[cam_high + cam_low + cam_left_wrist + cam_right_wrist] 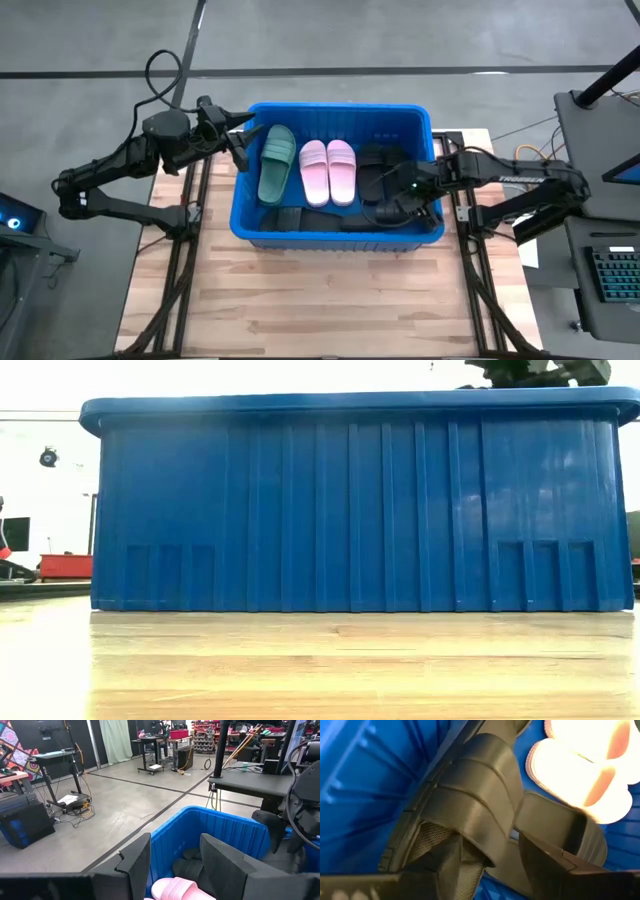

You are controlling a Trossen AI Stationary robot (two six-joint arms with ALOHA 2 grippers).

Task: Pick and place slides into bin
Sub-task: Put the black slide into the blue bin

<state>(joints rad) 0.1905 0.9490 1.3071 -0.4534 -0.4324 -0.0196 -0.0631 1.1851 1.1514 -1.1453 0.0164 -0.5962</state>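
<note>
1. The blue bin (335, 115) sits on the wooden worktop (320, 300), toward its far side, with both arms reaching in from either end.
2. Inside the bin a dark green slide (276, 160) lies at the left, close to the left wall, its length running far to near.
3. Just right of it, two light pink slides (328, 170) lie side by side, touching, in the middle of the bin.
4. Black slides (378, 170) fill the right part of the bin, and more dark ones (305, 218) lie along the near wall, below the pink pair.
5. The right gripper (405, 205) is down inside the bin at its right end, over the black slides. In its wrist view the fingers (545, 865) stand apart, one on each side of a black slide's strap (470, 805); they look released, not clamped on it.
6. The left gripper (238, 150) hangs at the bin's left rim, beside the green slide. Its fingers (137, 865) are spread open and hold nothing.
7. From table height only the bin's ribbed near wall (350, 510) shows, with part of an arm just above the rim at the right.
</note>
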